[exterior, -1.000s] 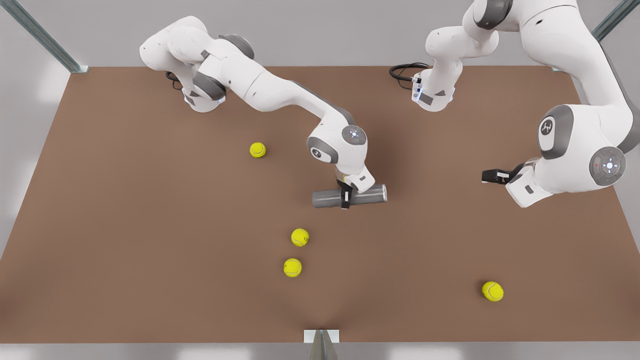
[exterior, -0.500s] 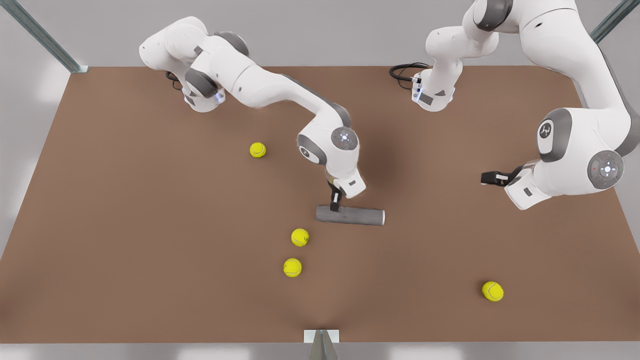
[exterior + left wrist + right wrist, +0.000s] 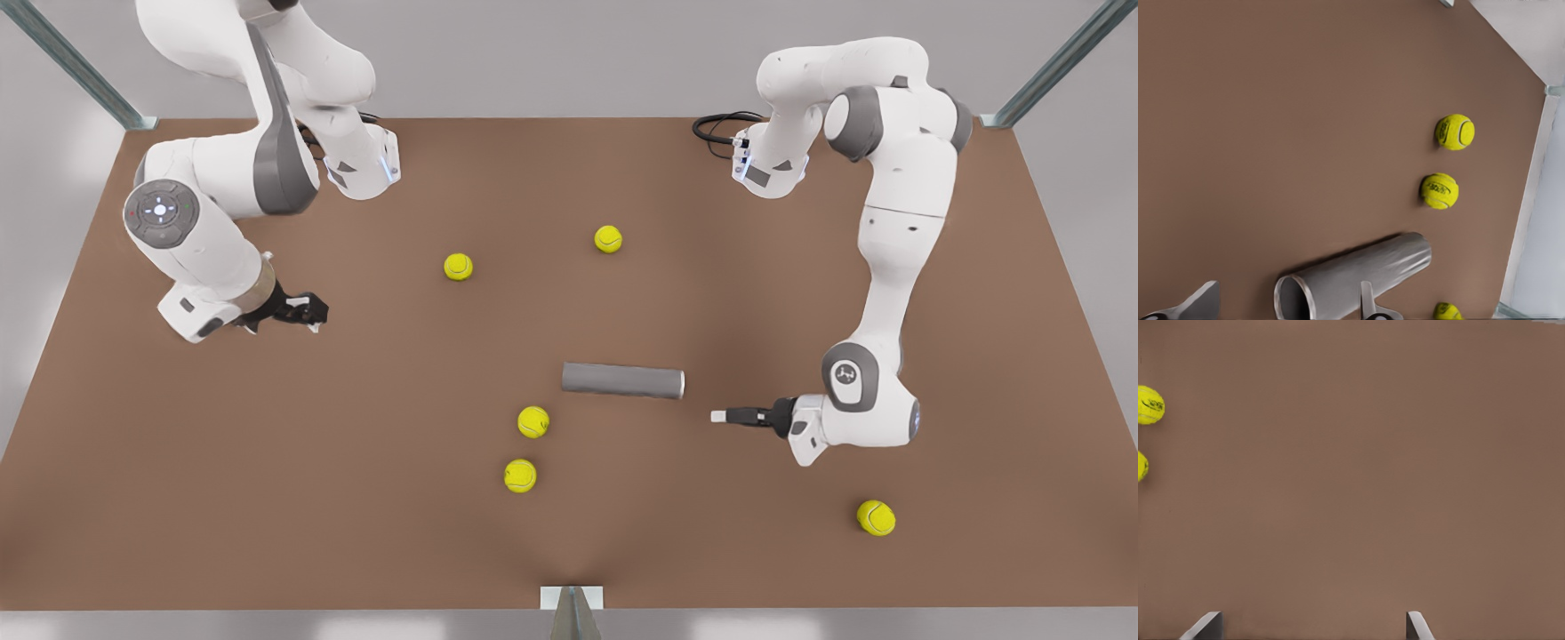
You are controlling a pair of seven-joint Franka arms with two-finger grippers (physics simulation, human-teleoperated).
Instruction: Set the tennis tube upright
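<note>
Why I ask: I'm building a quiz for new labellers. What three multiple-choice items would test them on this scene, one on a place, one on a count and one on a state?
1. Where is the left gripper?
A. Near the lighter-rimmed end of the tennis tube, holding nothing
B. Clamped on the tube's middle
C. Resting on a ball

2. How many tennis balls lie on the table?
A. Three
B. Five
C. Seven

3. How is the tennis tube?
A. Upright
B. Lying on its side
C. Lifted in the air

Answers:
1 A: the front view shows the open fingers just off the rimmed end; the right gripper waits open at the front view's left.
2 B: five yellow-green balls show in the front view.
3 B: its length rests flat on the table.
</note>
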